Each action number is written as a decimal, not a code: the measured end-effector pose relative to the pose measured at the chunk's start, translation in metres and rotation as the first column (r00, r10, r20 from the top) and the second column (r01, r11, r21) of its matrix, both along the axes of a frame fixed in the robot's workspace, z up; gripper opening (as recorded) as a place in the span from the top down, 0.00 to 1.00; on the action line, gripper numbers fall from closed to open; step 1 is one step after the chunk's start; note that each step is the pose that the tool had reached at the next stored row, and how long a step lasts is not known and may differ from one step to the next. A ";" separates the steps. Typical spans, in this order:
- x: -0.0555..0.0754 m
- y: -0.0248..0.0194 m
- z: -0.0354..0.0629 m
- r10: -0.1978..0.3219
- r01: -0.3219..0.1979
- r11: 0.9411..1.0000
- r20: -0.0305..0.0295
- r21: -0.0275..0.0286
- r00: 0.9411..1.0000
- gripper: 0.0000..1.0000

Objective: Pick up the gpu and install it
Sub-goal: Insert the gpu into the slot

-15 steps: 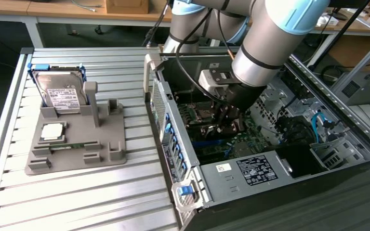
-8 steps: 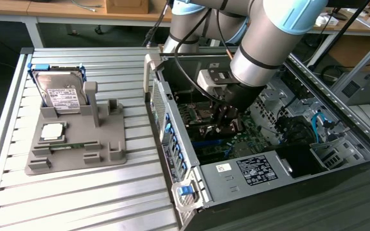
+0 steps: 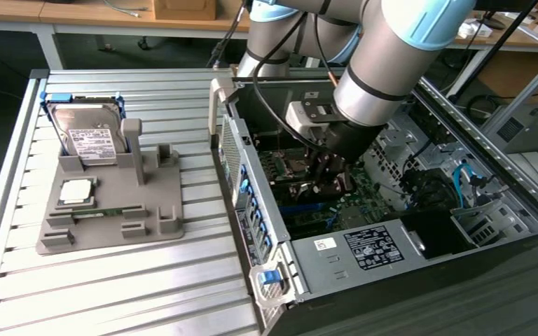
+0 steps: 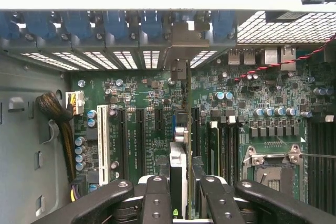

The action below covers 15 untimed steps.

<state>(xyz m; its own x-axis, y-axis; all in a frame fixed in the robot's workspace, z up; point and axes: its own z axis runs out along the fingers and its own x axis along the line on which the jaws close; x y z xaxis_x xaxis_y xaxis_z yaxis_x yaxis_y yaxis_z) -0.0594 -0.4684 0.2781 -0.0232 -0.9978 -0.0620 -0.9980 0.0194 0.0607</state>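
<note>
The gpu point(image 4: 177, 167) stands on edge inside the open computer case point(image 3: 250, 182), seen edge-on in the wrist view. Its silver end bracket point(image 4: 185, 36) lies against the slotted rear wall of the case. The card lines up with a long black slot on the green motherboard point(image 4: 136, 93); whether it is seated I cannot tell. My gripper point(image 4: 186, 196) is shut on the card, one black finger point(image 4: 156, 199) on each side. In the exterior view the gripper point(image 3: 330, 173) reaches down into the case over the motherboard and hides most of the card.
A grey fixture point(image 3: 110, 210) on the slatted table holds a hard drive point(image 3: 92, 140) and a square CPU chip point(image 3: 76, 190). Inside the case are a CPU socket point(image 4: 270, 169), a white slot point(image 4: 103, 142), a cable bundle point(image 4: 55, 109) and the power supply point(image 3: 372, 246).
</note>
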 end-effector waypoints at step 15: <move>-0.003 0.0001 -0.0005 0.000 0.000 1.000 0.000 0.000 1.000 0.73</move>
